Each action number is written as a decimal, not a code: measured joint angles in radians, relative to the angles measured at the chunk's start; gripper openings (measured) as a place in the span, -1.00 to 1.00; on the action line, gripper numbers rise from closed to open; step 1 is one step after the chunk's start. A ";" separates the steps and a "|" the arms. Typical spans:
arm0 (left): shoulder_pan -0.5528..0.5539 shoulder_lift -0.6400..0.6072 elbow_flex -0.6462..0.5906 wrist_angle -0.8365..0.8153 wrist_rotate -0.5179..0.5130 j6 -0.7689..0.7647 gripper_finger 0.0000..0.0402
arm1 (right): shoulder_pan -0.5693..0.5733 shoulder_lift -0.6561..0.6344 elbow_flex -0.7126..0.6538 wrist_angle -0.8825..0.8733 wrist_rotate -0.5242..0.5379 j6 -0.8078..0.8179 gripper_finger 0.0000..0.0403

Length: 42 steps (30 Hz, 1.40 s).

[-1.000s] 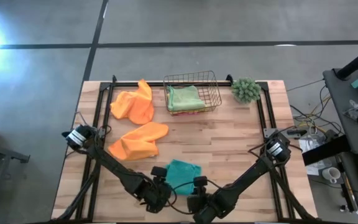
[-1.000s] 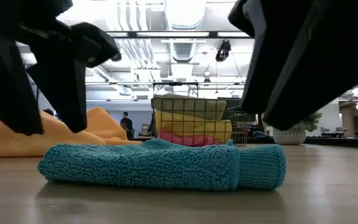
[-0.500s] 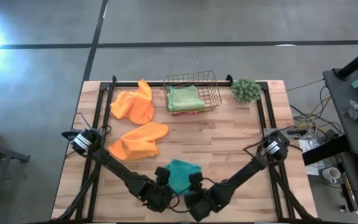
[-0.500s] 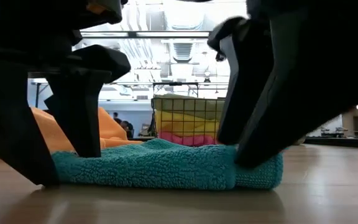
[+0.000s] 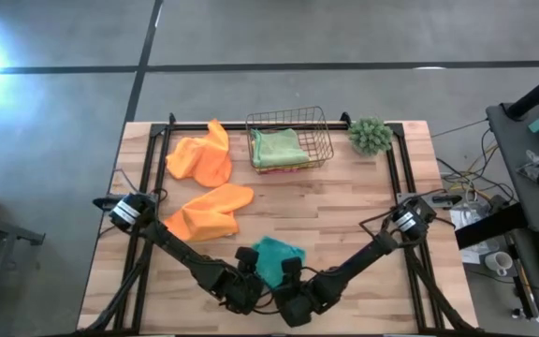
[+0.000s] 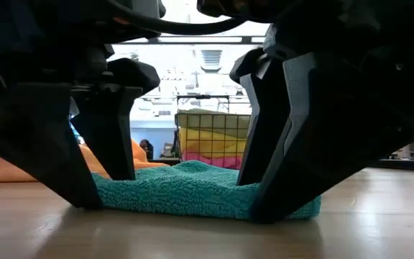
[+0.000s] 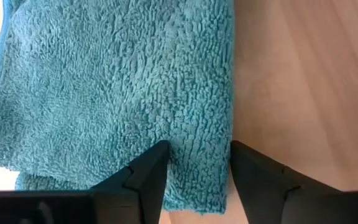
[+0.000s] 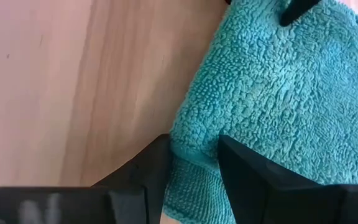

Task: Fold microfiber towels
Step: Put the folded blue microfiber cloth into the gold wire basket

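Both grippers have dropped onto the teal towel [image 5: 271, 257], fingers spread astride its edges; orange towels [image 5: 209, 213] lie beyond.

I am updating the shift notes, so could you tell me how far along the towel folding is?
Done: folded green, yellow and pink towels sit in the wire basket. In hand: the left gripper and right gripper stand open astride the edges of the folded teal towel. Left: two orange towels lie crumpled.

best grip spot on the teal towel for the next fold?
Take the teal towel at its near edge, one corner each, coming straight down. It lies flat and doubled; left gripper and right gripper stand open astride that edge.
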 joint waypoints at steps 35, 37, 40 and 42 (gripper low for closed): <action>0.032 -0.186 0.008 -0.131 0.011 0.083 -0.99 | -0.063 -0.036 0.198 -0.330 0.132 0.076 -0.94; 0.048 -0.219 0.008 -0.157 0.010 0.091 -1.00 | -0.073 -0.036 0.240 -0.378 0.155 0.079 -0.95; 0.072 -0.270 0.008 -0.208 0.008 0.109 -1.00 | -0.090 -0.036 0.303 -0.449 0.174 0.081 -0.95; 0.088 -0.300 0.008 -0.238 0.007 0.135 -1.00 | -0.104 -0.036 0.349 -0.497 0.196 0.081 -0.95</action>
